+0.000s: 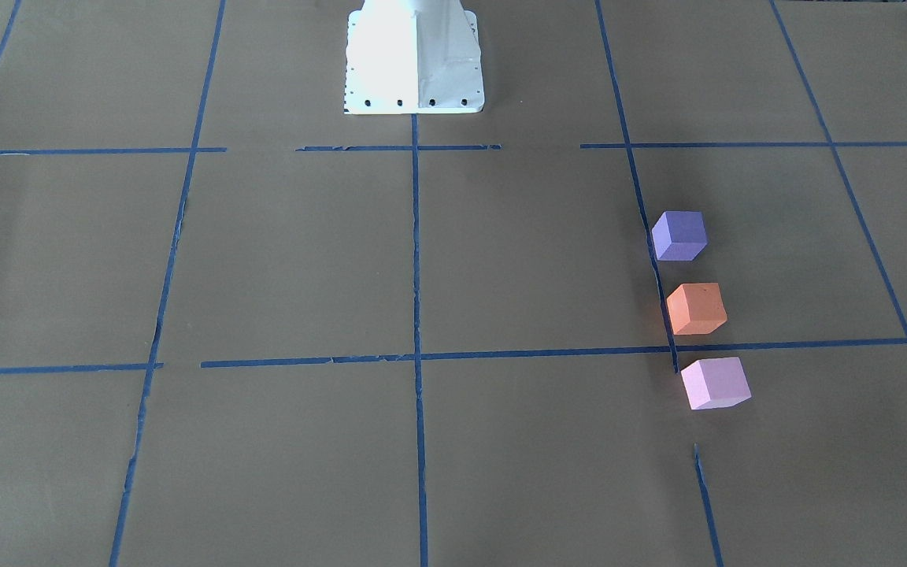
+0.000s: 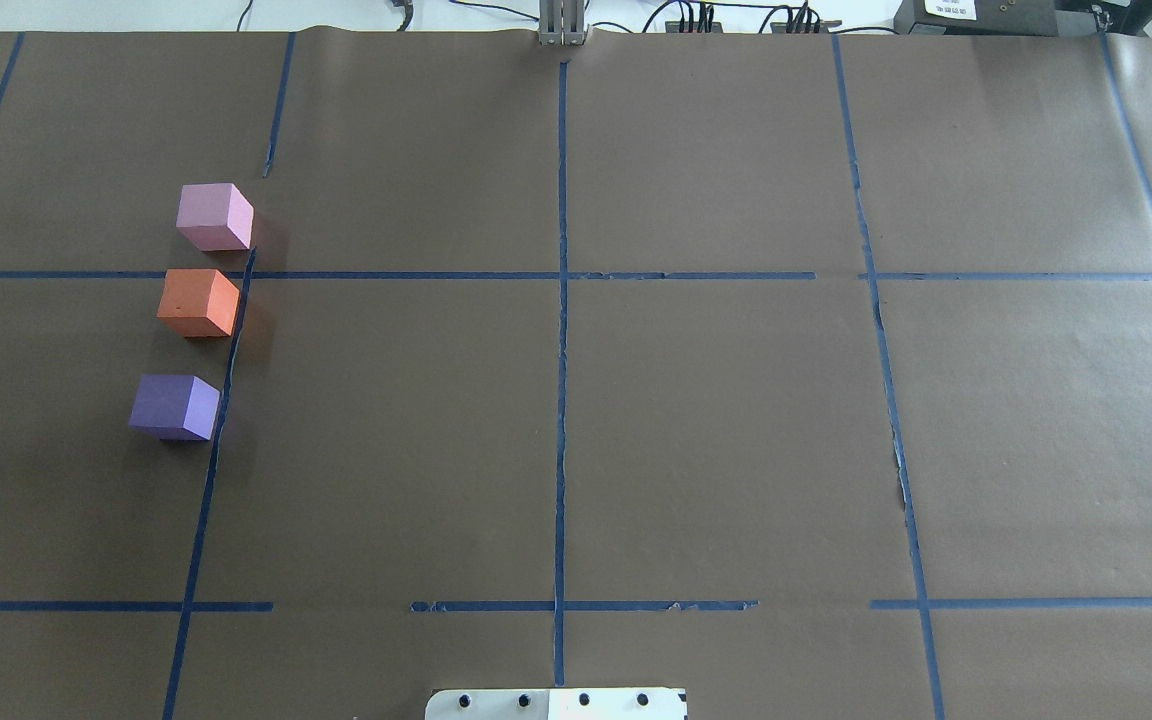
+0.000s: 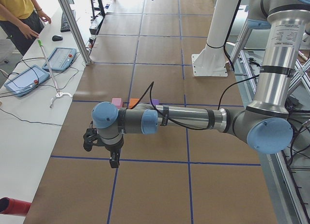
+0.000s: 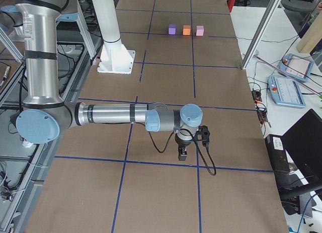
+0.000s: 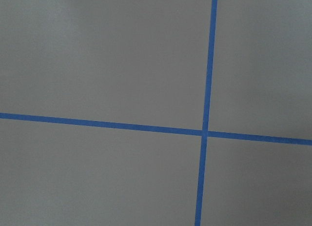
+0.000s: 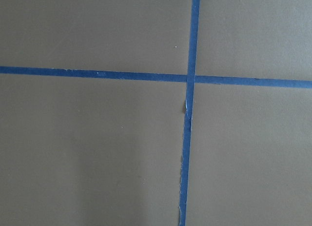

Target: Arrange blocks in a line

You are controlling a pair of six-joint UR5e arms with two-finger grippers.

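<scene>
Three foam blocks stand in a straight row beside a blue tape line on my left side of the table, with small gaps between them. The purple block is nearest me, the orange block is in the middle, and the pale pink block is farthest. My left gripper hangs over bare paper, away from the blocks, and shows only in the exterior left view. My right gripper hangs far from the blocks and shows only in the exterior right view. I cannot tell whether either is open or shut.
The white robot base stands at the table's near middle. Blue tape lines grid the brown paper. An operator and teach pendants are at the side benches beyond the far edge.
</scene>
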